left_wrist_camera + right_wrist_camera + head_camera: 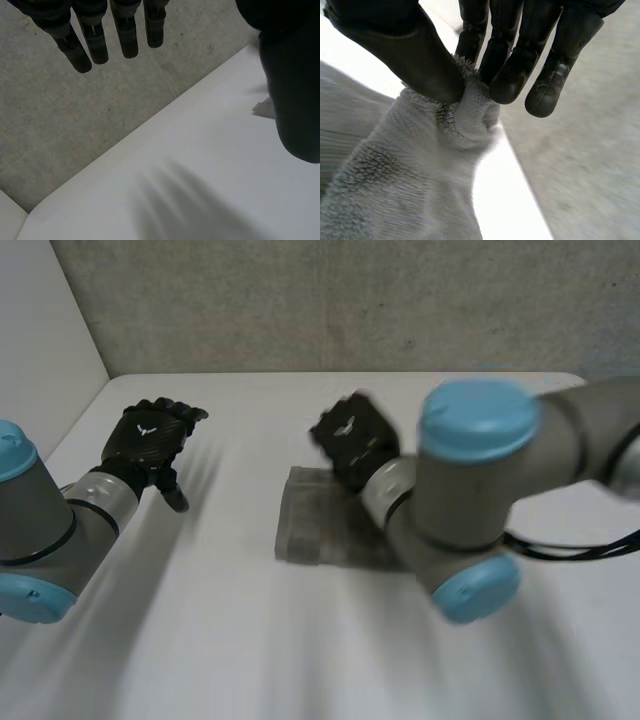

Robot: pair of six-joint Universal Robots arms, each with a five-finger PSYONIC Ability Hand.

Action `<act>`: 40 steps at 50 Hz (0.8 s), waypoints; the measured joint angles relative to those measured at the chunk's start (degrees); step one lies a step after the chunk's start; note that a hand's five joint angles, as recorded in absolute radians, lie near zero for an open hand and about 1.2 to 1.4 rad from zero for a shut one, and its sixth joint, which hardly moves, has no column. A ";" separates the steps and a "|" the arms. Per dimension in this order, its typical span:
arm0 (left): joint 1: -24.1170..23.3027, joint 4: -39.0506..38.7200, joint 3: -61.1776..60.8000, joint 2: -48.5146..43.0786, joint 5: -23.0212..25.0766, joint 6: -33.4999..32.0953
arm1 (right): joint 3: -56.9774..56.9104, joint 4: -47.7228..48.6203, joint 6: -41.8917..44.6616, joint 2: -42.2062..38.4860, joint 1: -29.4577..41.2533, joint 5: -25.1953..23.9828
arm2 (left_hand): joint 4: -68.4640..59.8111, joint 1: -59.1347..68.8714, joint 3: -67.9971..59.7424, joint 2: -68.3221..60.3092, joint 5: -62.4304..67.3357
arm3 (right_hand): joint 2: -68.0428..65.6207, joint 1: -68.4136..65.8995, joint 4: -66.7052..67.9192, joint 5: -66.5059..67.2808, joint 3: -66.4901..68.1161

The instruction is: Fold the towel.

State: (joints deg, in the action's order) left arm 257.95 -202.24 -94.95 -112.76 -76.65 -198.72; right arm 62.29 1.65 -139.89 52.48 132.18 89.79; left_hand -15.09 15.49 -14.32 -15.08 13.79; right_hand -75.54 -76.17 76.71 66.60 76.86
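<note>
In your head view, the grey terry-cloth towel (315,530) lies mid-frame on the white table (250,640), with your right hand (350,440) at its upper right edge and your left hand (150,435) at upper left, well apart. In your left wrist view, its fingers (97,40) are straight and hold nothing. In your right wrist view, thumb and fingers (510,75) pinch a raised bunch of towel.

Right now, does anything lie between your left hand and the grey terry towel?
Nothing visible: only bare white table separates the open black left hand from the grey terry towel, which the black right hand pinches.
</note>
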 measured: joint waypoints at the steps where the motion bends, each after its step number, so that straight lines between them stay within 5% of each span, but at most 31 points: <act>1: 0.01 0.00 -0.02 -0.01 0.02 0.00 | 0.09 0.05 0.36 -0.92 0.95 0.05 | 0.00 0.00 0.00 0.00 0.00 | 3.29 3.58 -3.78 -3.87 -3.73; 10: 0.01 0.00 -0.07 -0.08 0.09 0.00 | 1.42 -0.05 2.27 -3.97 3.49 0.89 | 0.00 0.00 0.00 0.00 0.00 | 59.52 59.85 -60.32 -62.17 -60.26; 26: -0.12 0.00 -0.14 -0.09 0.18 0.00 | 17.73 -2.85 -7.32 10.72 -11.27 1.91 | 0.00 0.00 0.00 0.00 -0.01 | 61.65 62.97 -62.38 -62.99 -63.15; 40: -0.82 -0.06 -0.71 -0.09 0.21 -0.06 | 33.14 6.34 -6.76 10.42 -23.90 -2.20 | 0.00 0.00 0.00 0.00 -0.04 | 39.68 40.13 -41.08 -40.60 -40.96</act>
State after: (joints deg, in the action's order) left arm 257.13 -202.29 -95.66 -112.85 -76.44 -198.78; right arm 95.44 7.99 -146.65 62.90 108.27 87.59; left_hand -15.10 15.49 -14.32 -15.08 13.75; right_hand -35.87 -36.03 35.64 26.00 35.90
